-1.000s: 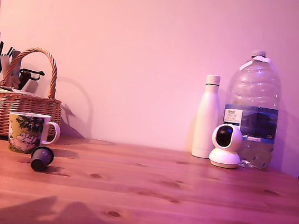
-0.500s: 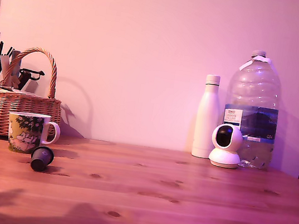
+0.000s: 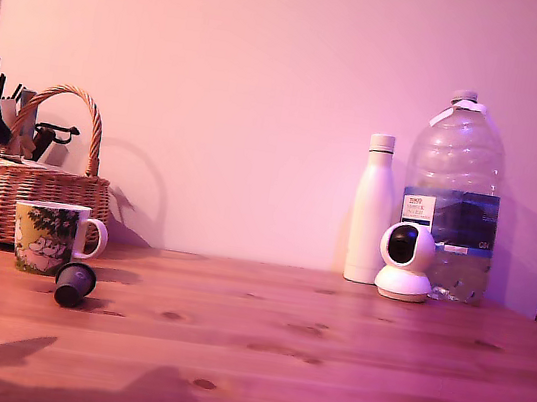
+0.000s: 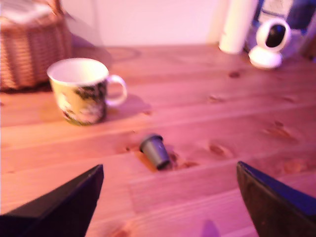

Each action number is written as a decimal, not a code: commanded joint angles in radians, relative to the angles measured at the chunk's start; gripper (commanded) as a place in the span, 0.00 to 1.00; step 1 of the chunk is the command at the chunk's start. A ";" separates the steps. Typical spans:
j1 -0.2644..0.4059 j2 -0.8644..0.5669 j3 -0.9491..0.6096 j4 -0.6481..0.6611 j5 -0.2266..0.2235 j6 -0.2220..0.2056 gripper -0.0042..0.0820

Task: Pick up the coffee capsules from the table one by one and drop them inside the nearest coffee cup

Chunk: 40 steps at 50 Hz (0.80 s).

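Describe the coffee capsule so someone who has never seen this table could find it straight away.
Start at the wicker basket at the exterior view's left end of the wooden table. Just in front of it stands a white mug with a green-and-yellow print. The coffee capsule lies on its side on the bare wood just in front of the mug, apart from it: a small, near-black cone, by far the smallest thing there.

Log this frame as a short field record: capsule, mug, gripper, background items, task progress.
capsule: one dark pod lying on its side on the table, apart from the mug
mug: white printed mug, upright, looks empty inside
gripper: gripper open, above the table, holding nothing
background: wicker basket, white bottle, large water bottle, small white camera
progress: capsule not yet picked up
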 commanded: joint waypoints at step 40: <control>-0.003 0.659 -0.013 0.650 0.024 0.030 0.95</control>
